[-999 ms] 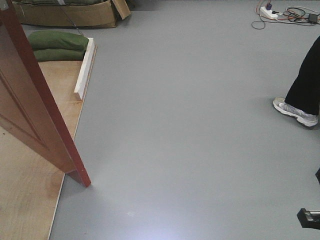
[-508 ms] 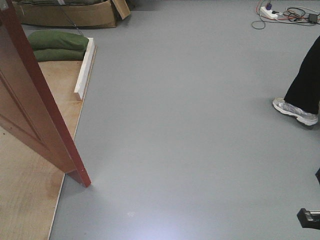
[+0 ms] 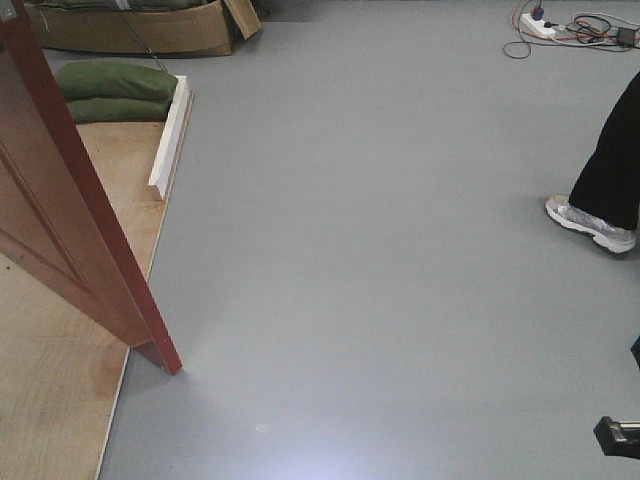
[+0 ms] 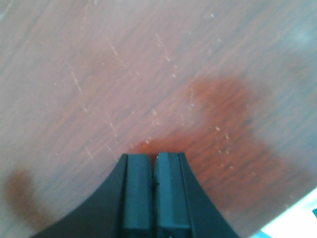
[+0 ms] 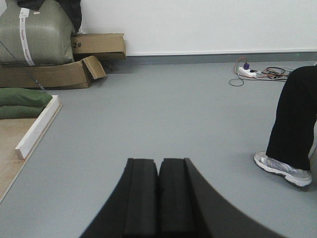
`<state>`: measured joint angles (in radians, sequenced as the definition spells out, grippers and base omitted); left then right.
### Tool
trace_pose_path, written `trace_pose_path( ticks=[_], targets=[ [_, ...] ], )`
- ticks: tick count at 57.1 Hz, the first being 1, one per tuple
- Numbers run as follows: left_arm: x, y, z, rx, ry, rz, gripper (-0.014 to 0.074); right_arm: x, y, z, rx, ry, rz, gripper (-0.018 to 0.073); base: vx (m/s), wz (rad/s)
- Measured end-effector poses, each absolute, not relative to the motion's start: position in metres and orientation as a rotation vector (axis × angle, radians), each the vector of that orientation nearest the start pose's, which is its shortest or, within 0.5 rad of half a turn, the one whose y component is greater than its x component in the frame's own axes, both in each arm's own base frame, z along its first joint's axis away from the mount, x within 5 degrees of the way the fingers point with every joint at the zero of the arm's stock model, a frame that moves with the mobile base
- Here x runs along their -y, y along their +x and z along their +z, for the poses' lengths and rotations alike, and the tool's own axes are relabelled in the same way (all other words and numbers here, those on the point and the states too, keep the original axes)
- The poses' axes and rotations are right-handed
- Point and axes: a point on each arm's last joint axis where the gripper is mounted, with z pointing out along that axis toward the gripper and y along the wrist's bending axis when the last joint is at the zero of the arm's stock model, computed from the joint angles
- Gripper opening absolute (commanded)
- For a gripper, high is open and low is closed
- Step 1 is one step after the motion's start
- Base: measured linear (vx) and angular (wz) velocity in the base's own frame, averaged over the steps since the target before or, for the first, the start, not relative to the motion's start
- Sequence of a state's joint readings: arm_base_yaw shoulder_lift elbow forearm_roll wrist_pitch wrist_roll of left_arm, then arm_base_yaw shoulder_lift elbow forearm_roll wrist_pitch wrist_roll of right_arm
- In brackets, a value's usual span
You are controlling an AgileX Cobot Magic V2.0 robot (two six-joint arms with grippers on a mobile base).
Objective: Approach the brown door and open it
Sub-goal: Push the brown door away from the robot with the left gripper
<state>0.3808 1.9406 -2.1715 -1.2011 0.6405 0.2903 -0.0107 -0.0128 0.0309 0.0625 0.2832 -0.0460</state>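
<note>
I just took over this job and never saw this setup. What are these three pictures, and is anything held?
It is a two-armed robot on a mobile base. The wide picture looks down ahead from its front: the brown door stands angled at left, a person's shoe at right. The other two come from wrist cameras. The left gripper is shut, empty, close to the door's wood. The right gripper is shut, empty, pointing over grey floor toward cardboard boxes.
</note>
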Motion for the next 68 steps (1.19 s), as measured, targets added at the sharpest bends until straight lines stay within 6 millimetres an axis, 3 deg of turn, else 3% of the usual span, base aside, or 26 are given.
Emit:
trace_pose_path(
  ticks=[68],
  targets=[
    [-0.1186, 0.4317, 0.4758, -1.512, -0.458, -0.798, -0.0003, -0.0010, 0.0547, 0.1779, -1.784, 0.009, 0.018, 0.0000, 0.05, -0.03]
  ],
)
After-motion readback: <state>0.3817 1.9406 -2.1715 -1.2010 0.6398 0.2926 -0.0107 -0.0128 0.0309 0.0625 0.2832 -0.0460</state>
